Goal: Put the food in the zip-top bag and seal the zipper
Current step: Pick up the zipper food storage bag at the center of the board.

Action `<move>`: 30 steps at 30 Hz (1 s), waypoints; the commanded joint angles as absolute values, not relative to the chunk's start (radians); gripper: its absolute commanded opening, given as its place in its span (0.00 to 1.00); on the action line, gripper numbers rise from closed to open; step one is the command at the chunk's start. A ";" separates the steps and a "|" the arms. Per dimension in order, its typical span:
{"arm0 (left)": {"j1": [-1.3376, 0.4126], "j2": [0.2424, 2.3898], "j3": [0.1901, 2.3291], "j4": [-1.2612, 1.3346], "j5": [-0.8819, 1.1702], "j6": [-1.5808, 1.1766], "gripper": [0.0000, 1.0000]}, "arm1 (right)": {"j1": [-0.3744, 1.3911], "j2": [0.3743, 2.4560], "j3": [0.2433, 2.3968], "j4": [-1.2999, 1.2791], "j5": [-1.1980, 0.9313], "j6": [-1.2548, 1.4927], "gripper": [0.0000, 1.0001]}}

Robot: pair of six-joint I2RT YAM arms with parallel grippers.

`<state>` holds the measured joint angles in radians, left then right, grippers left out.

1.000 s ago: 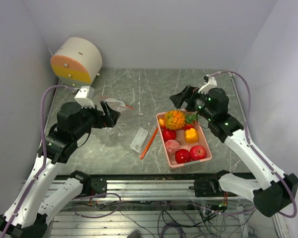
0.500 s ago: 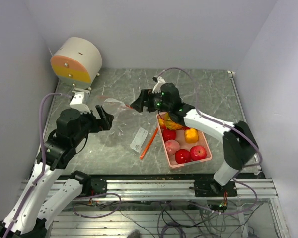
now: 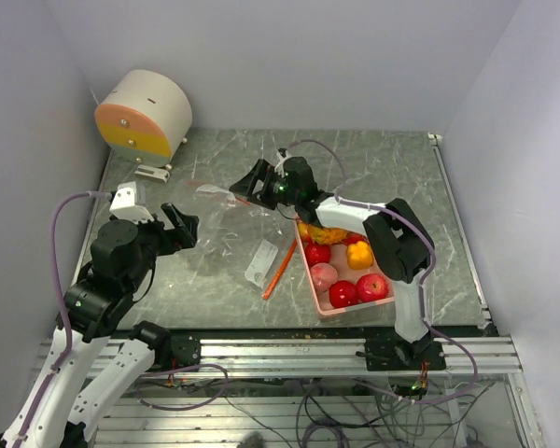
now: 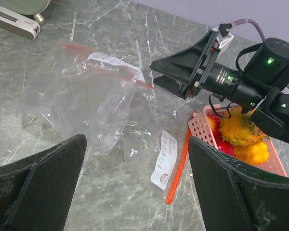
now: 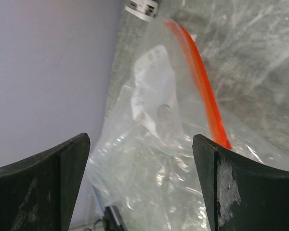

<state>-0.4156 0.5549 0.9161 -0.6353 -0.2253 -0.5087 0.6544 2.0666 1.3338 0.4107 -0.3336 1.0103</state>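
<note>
The food lies in a pink basket [image 3: 385, 301]: a bumpy orange fruit [image 3: 323, 233], red apples [image 3: 343, 293], a yellow pepper [image 3: 359, 254] and a pink peach [image 3: 324, 276]. A crumpled clear zip-top bag [image 3: 215, 197] with a red zipper lies at the back left. My right gripper [image 3: 247, 183] is open and empty just right of it; the bag [image 5: 159, 144] fills the right wrist view between my open right gripper [image 5: 139, 144]. My left gripper [image 3: 180, 227] is open and empty, nearer than that bag. In the left wrist view, the left gripper [image 4: 137, 144] faces the bag [image 4: 86, 91] and the right gripper [image 4: 173, 77].
A second small clear bag [image 3: 261, 263] with a white label and an orange zipper strip [image 3: 280, 269] lies left of the basket. A beige and orange drum [image 3: 145, 114] stands at the back left, with a small white piece [image 3: 152, 172] in front. Grey walls close in the table.
My right arm has swung left from above the basket to the crumpled bag at the back. My left gripper has drawn back toward the near left, away from that bag.
</note>
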 commanded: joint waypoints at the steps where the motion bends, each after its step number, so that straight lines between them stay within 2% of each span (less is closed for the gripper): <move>1: -0.407 0.554 0.913 -0.659 -0.247 -0.509 0.98 | 0.656 2.078 1.413 0.447 -0.301 1.109 0.88; 8: -0.407 0.535 0.909 -0.674 -0.242 -0.506 0.98 | 0.679 2.181 1.531 0.295 -0.326 1.115 0.87; 14: -0.407 0.527 0.902 -0.680 -0.249 -0.497 0.98 | 0.706 2.086 1.440 0.225 -0.246 1.128 0.87; 17: -0.407 0.525 0.896 -0.677 -0.245 -0.496 0.98 | 0.724 2.077 1.462 0.178 -0.220 1.111 0.88; 24: -0.407 0.504 0.901 -0.685 -0.239 -0.498 0.98 | 0.731 2.236 1.607 0.146 -0.257 1.150 0.88; 30: -0.407 0.494 0.915 -0.707 -0.249 -0.485 0.98 | 0.734 2.285 1.626 0.161 -0.249 1.161 0.87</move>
<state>-0.4156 0.5030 0.8997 -0.6868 -0.2329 -0.5045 0.7303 2.2501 1.6123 0.1726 -0.2562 1.1488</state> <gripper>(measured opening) 0.983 0.878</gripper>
